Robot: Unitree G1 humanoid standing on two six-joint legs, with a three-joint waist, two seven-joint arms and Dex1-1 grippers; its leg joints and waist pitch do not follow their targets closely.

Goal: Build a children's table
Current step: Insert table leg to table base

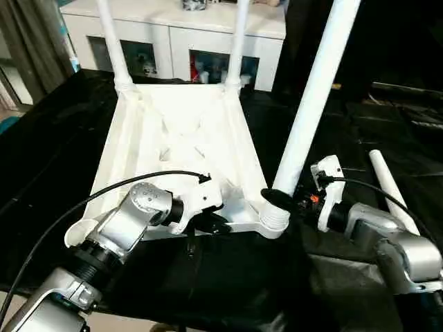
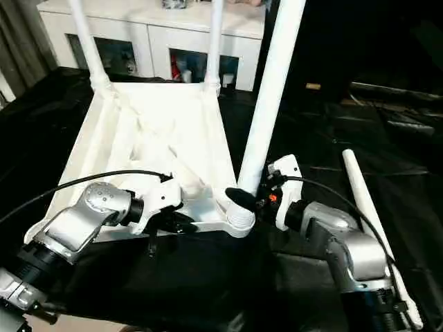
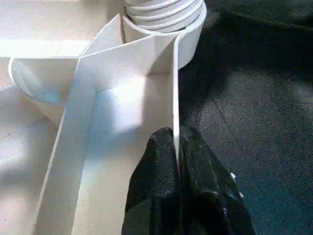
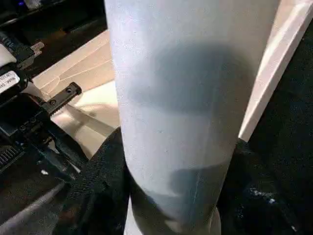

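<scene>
The white table top point(image 1: 187, 138) lies upside down on the black cloth, ribs facing up. Two white legs point(image 1: 113, 41) point(image 1: 237, 41) stand upright in its far corner sockets. A third leg point(image 1: 315, 97) stands in the near right socket point(image 1: 275, 220), leaning slightly right, with my right gripper point(image 1: 280, 197) shut around its lower end; the right wrist view has the black fingers point(image 4: 102, 166) on either side of the tube point(image 4: 186, 98). My left gripper point(image 3: 177, 147) is shut on the thin near rim wall point(image 3: 175, 98) of the top, close to that socket. The fourth leg point(image 2: 363, 200) lies loose to the right.
The near left socket point(image 1: 76, 232) stands without a leg. A white cabinet with glass doors point(image 1: 180, 34) stands behind the black-draped table point(image 1: 41, 138). Black cables loop over both my forearms. The cloth's front edge runs just below my left arm.
</scene>
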